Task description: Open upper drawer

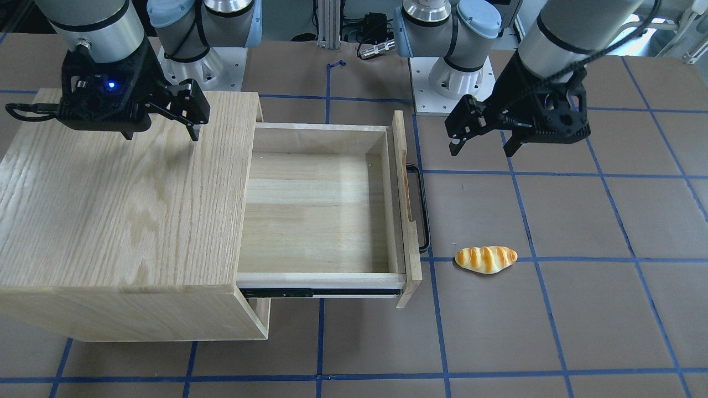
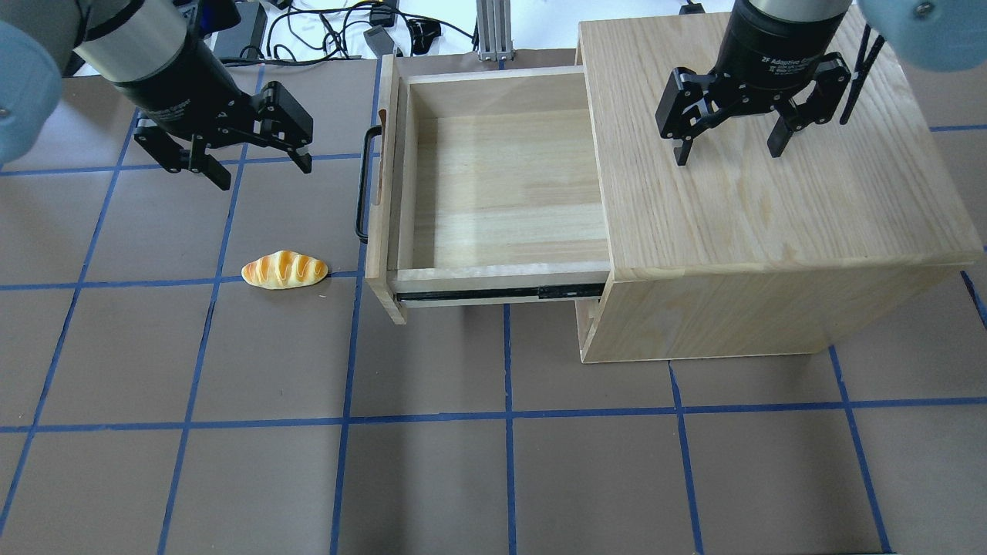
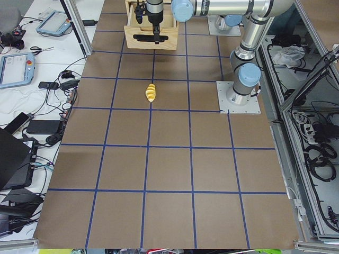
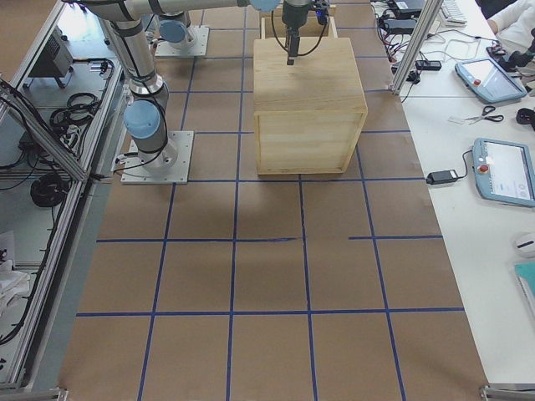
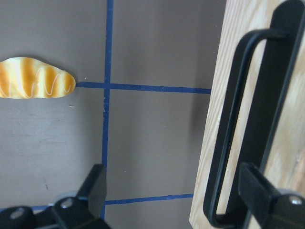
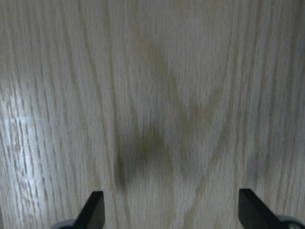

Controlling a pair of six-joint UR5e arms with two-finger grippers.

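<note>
The upper drawer point(image 1: 315, 210) of the oak cabinet point(image 1: 121, 193) stands pulled far out and is empty inside; it also shows in the overhead view point(image 2: 501, 193). Its black bar handle point(image 1: 423, 207) sits on the front panel with the curved notch, and shows in the left wrist view point(image 5: 238, 124). My left gripper point(image 2: 264, 173) is open and empty, hovering beside and apart from the handle point(image 2: 362, 185). My right gripper point(image 2: 727, 154) is open and empty above the cabinet top point(image 2: 771, 208), whose wood fills the right wrist view point(image 6: 152, 95).
A toy bread roll point(image 2: 284, 270) lies on the brown mat near the drawer's front corner, also in the left wrist view point(image 5: 35, 78). The lower drawer front point(image 1: 260, 312) sits nearly flush under the cabinet. Both arm bases point(image 1: 453, 83) stand behind.
</note>
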